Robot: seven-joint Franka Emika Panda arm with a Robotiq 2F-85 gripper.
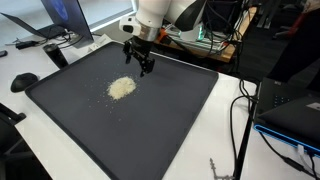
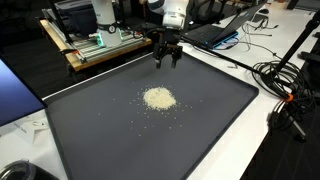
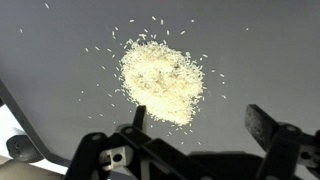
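in an exterior view the gripper [image 1: 140, 60] hangs above the far part of a dark tray [image 1: 175, 125], with its jaws apart and nothing between them. the pile of grains [image 1: 121, 88] lies on the tray, near the gripper and a little closer to the camera. the pile is pale, cream-white, roughly round and low. the tray is dark grey with a thin raised edge, and it rests on a white table [image 1: 225, 110]. behind it stands a laptop [image 1: 55, 20], and black cables [image 1: 240, 120] run over the table beside the tray.

in an exterior view from another place the gripper [image 2: 166, 55] is over the far edge zone of the tray [image 2: 215, 125], jaws spread and empty. the pile [image 2: 158, 98] sits around the middle of the tray, apart from the gripper, and a few single grains are scattered around it. behind the tray there is a wooden bench [image 2: 90, 55] with equipment, and cables [image 2: 285, 90] lie on the white table.

in the wrist view the pile [image 3: 160, 82] fills the centre: dense and bright in the middle, thinner at the rim, with loose grains around it. the fingers [image 3: 262, 125] of the gripper [image 3: 200, 125] show at the bottom, wide apart, not touching the grains.
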